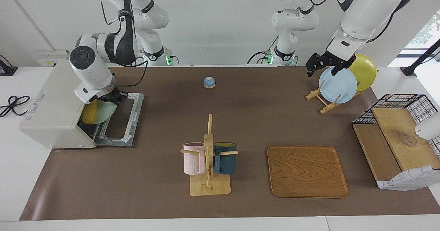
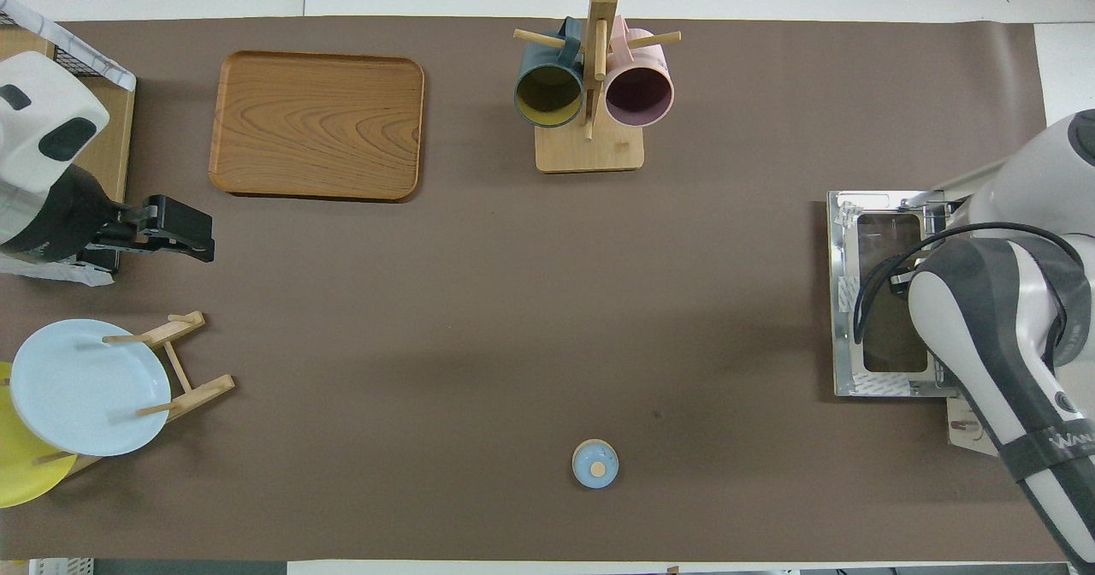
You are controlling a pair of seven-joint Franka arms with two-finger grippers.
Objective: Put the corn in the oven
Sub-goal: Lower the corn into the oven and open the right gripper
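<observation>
Corn (image 1: pixel 88 116) rides a plate (image 1: pixel 103 112) in the oven (image 1: pixel 58 103) mouth, right claw (image 1: pixel 111 98) pinching the plate; left claw (image 1: pixel 318 65) spread over the table (image 1: pixel 240 121), waiting.

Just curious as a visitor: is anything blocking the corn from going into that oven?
Nothing visible. The oven door lies flat open, and the right claw, shut on the green plate, has the corn at the oven's mouth.

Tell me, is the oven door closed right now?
No, the oven door lies folded down flat on the table, with the corn on its plate partly inside the opening.
</observation>
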